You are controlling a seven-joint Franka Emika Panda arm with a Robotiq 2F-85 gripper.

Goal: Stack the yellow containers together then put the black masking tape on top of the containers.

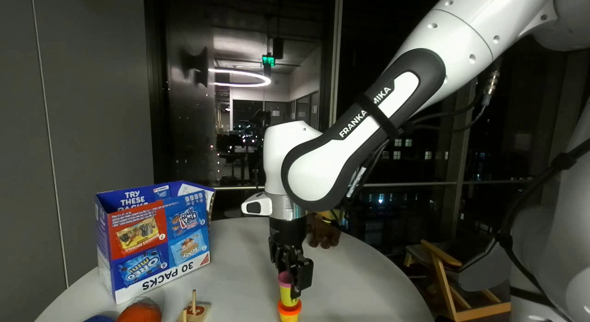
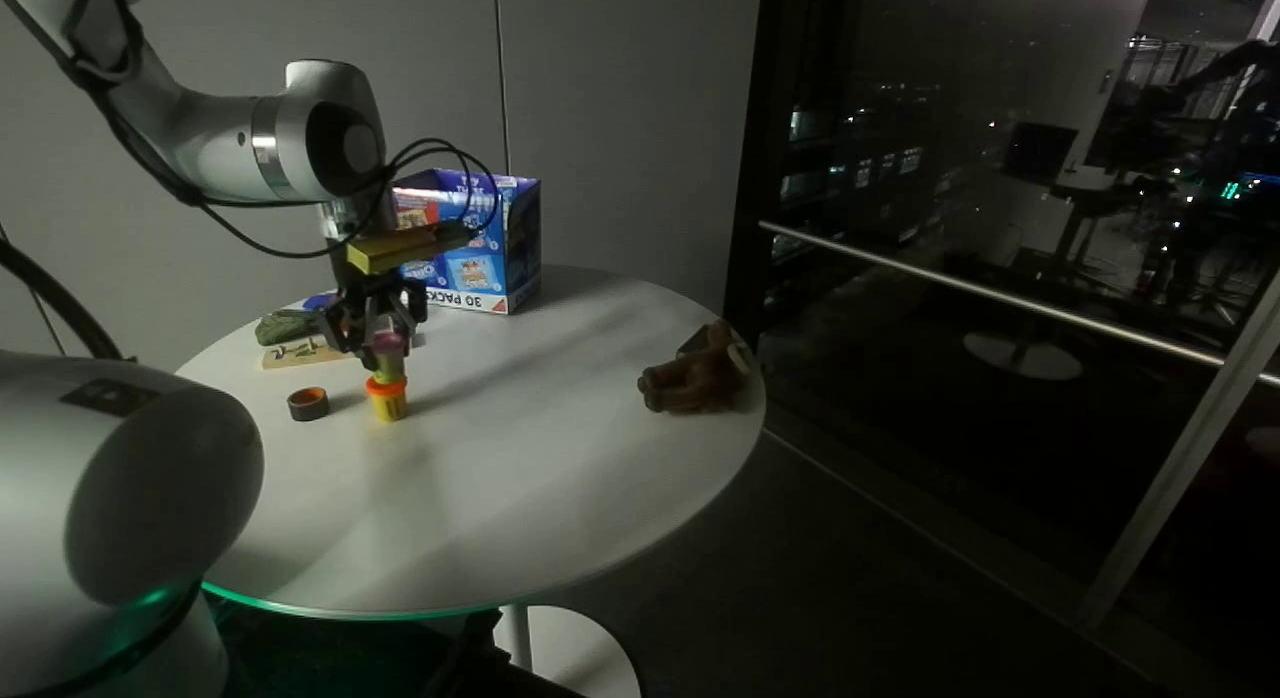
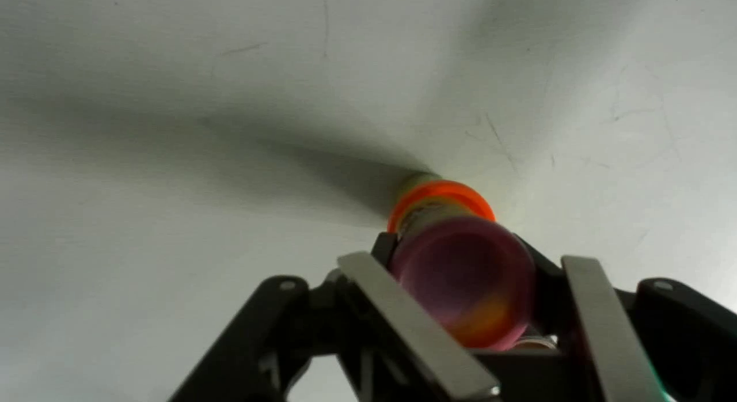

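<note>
Yellow containers (image 1: pixel 286 296), two in all, stand one above the other on a round white desk (image 2: pixel 560 458), its smooth top finely scratched in the wrist view. Behind it, in both exterior views, are grey wall panels (image 2: pixel 630 98) and tall dark window glass (image 2: pixel 880 328). Both are plastic cylinders: the upper tub (image 2: pixel 391 368) has a pink, hollowed top (image 3: pixel 449 269), the lower tub (image 2: pixel 390 406) an orange-red lid (image 2: pixel 386 386). The black claw (image 2: pixel 387 349) pinches the upper tub, which seems to rest on that lid, though contact is hard to judge. One roll of black masking tape (image 2: pixel 309 412), a short ring, lies flat near the lower tub. The desk also bears one blue printed carton (image 1: pixel 153 241), one pegged wooden board (image 2: pixel 285 361) and one brown object (image 2: pixel 695 373).
</note>
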